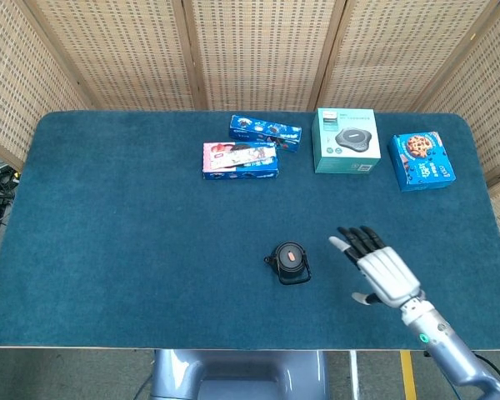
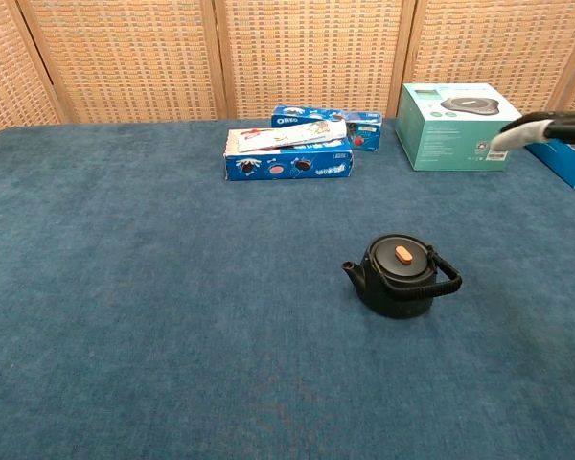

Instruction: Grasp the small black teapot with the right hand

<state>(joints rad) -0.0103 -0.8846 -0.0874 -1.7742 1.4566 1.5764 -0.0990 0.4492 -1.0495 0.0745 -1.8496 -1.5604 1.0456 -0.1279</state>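
I am looking down on the table [image 1: 133, 233], which is lying under a blue carpet-like cover and is taking up most of both views, with wicker screens [image 1: 258, 50] standing behind its far edge. Along that far side I am seeing the boxed goods: the teal box [image 1: 345, 141] with a round appliance pictured on its lid is sitting right of centre, the blue cookie box [image 1: 422, 161] is lying further right near the edge, and two flatter snack packs are lying left of the teal box, the pink-and-blue pack [image 1: 240, 160] in front and the blue Oreo pack [image 1: 266, 129] just behind it.

I am holding the right hand [image 1: 380, 272] above the near right part of the table, palm down, fingers [image 1: 360, 241] stretched out and spread apart, gripping nothing. In the head view it is hovering to the right of the teapot, near it but apart from it. In the chest view only a fingertip is poking in from the right edge, in front of the teal box.

The small black teapot [image 2: 399, 276] is standing upright near the middle of the table, well in front of the boxes, its spout pointing left in the chest view, its handle arching on the right side and an orange knob [image 2: 402, 253] sitting on its lid.

At the left edge of the head view a small pale tip is showing; I cannot tell what it is.
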